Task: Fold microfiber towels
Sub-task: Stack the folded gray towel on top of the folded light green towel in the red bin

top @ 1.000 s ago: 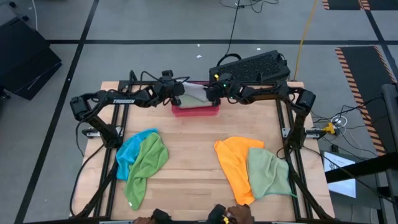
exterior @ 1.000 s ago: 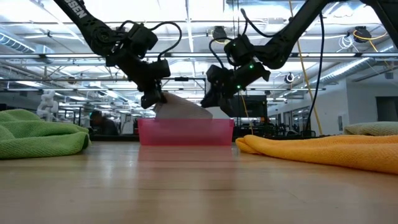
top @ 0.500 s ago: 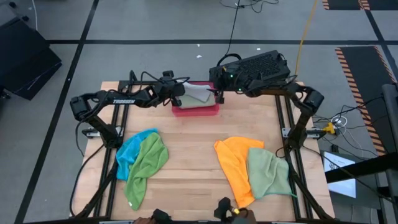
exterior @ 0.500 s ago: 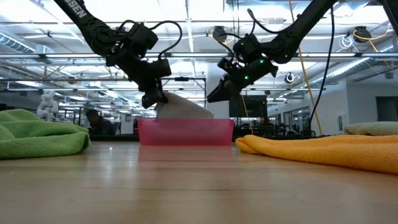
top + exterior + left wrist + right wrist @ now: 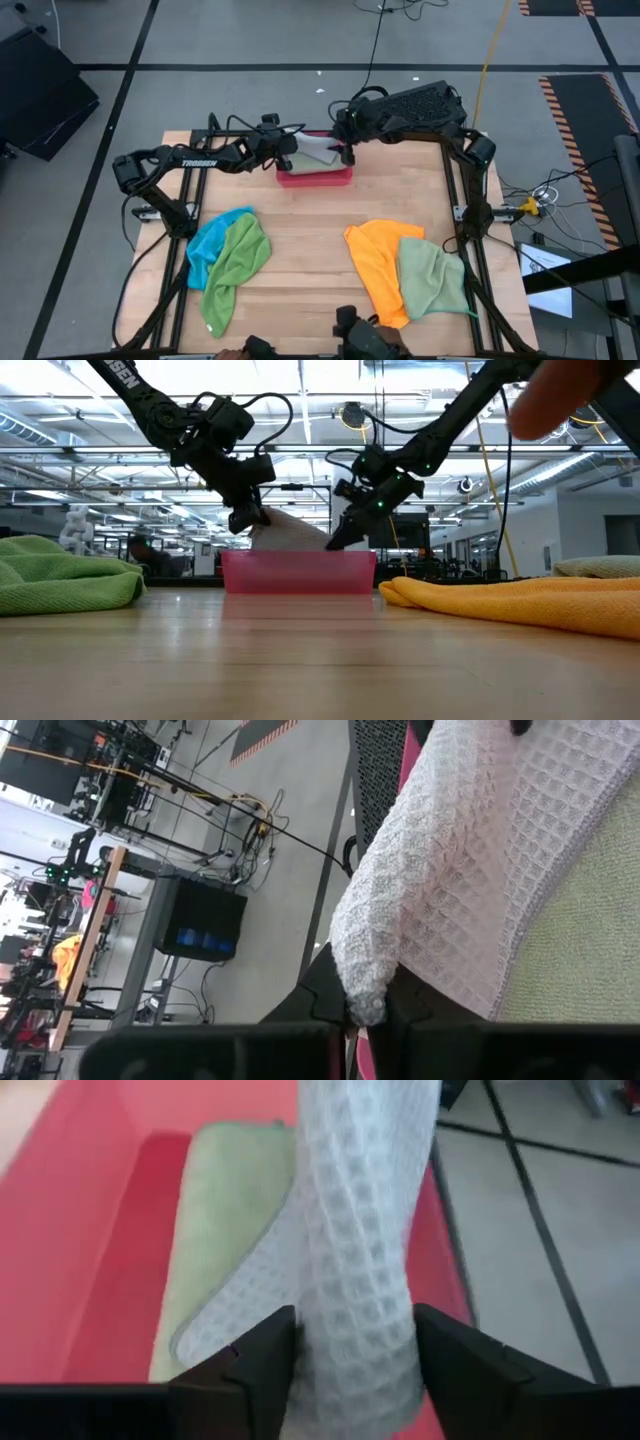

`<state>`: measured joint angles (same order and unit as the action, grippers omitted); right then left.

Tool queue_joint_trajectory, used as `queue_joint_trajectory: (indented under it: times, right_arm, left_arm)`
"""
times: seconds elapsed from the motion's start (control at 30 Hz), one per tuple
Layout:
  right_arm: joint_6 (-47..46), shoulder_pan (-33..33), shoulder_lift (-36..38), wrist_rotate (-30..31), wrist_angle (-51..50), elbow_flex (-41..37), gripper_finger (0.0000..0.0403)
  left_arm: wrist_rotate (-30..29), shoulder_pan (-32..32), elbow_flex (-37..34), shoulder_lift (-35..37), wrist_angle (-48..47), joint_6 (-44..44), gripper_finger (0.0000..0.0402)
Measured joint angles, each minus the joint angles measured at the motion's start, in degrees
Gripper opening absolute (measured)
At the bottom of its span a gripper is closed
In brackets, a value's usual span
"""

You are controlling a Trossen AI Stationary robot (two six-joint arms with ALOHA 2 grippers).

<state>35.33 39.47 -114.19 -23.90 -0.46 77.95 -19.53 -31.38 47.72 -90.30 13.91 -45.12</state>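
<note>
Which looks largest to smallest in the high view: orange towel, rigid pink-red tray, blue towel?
1. Orange microfiber towel, the largest patch showing.
2. Rigid pink-red rectangular tray and bright blue microfiber towel: too alike to rank; a green towel covers part of the blue one.

Blurred pinkish shape (image 5: 560, 400) at the low view's upper right — too close to identify, green towel (image 5: 65, 575) cut by the left edge, orange towel (image 5: 520, 600) by the right.
</note>
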Motion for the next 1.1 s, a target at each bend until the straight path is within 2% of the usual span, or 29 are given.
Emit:
queue_joint_trajectory:
  times: [0.13,0.23,0.27,0.37,0.47,0.63,0.73,0.83,0.97,1.1]
  right_arm:
    - [2.1,0.0,0.5,0.2,-1.2,0.1,0.0107]
    - [3.4,-0.1,1.3,3.5,-1.5,0.1,0.0031]
    - [4.1,-0.1,1.6,4.8,-1.5,0.1,0.0019]
    - [6.3,-0.3,3.4,9.8,-1.0,0.1,0.0022]
    - [9.0,-1.5,6.3,18.3,-0.4,0.1,0.0021]
    - [12.2,-3.8,9.8,27.1,-2.5,0.1,0.0011]
    - [13.8,-5.1,9.5,28.4,-4.6,-0.1,0.0012]
    - [16.3,-6.2,9.0,28.8,-2.4,-2.2,0.0012]
    - [21.4,-7.1,9.0,32.6,6.6,-6.5,0.0012]
    - [26.3,-6.2,9.0,33.0,14.8,-9.7,0.0012]
  left_arm:
    - [0.0,-0.1,0.0,0.0,0.0,0.0,0.0014]
    - [-0.1,-0.1,0.0,0.0,1.0,-0.2,0.0016]
    - [-0.4,-0.1,0.0,0.0,1.9,-0.3,0.0017]
    - [-1.7,0.2,0.0,0.0,6.2,-1.1,0.0015]
    - [-3.7,0.4,0.1,0.0,10.3,-2.0,0.0014]
    - [-4.2,0.6,0.1,0.0,8.3,-1.6,0.0019]
    - [-2.6,0.8,0.1,0.0,3.9,0.4,0.0014]
    - [-1.4,1.0,0.1,0.0,0.0,2.9,0.0014]
    - [-1.1,1.0,0.1,0.0,-1.8,3.9,0.0014]
    - [-2.5,0.8,0.1,0.0,0.8,3.1,0.0017]
